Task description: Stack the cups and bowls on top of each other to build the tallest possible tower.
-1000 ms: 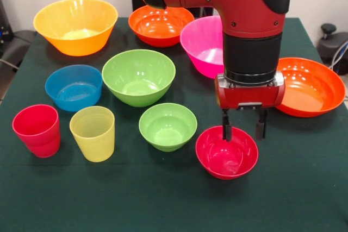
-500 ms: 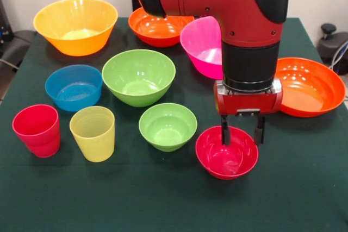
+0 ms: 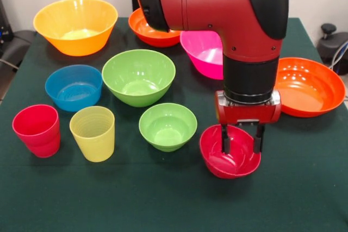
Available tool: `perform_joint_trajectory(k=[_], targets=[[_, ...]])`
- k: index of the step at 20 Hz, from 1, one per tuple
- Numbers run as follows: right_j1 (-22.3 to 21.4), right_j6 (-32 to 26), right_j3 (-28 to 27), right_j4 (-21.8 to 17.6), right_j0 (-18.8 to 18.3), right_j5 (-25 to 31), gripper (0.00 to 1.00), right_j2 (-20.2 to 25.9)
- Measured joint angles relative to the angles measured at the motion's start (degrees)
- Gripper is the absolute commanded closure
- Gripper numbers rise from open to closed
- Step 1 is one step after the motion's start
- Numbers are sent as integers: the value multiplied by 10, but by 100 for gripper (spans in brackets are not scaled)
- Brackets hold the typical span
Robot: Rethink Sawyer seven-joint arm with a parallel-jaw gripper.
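My gripper (image 3: 241, 140) is open and low over the small red bowl (image 3: 231, 162) at the front right. One finger (image 3: 224, 139) is inside the bowl and the other is at its right rim. The bowl is tipped, with its opening turned towards the right. The small light-green bowl (image 3: 167, 126) stands just left of it. The red cup (image 3: 37, 130) and the yellow cup (image 3: 93, 133) stand upright at the front left. No bowl is nested in another, so no tower shows.
A blue bowl (image 3: 73, 87) and a large green bowl (image 3: 138, 77) sit mid-table. A yellow-orange bowl (image 3: 75, 25), an orange bowl (image 3: 149, 33) and a pink bowl (image 3: 204, 52) stand at the back, partly behind the arm. A wide orange bowl (image 3: 310, 86) is at the right.
The gripper has come down into the red bowl. The bowl, flat before, is now tipped and shifted slightly.
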Motion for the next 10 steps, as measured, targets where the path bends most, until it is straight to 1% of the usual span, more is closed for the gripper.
perform_joint_trajectory(k=[6,10], targets=[[16,0,-9,0,8,0,0,-5],[18,0,-10,0,9,0,0,-5]])
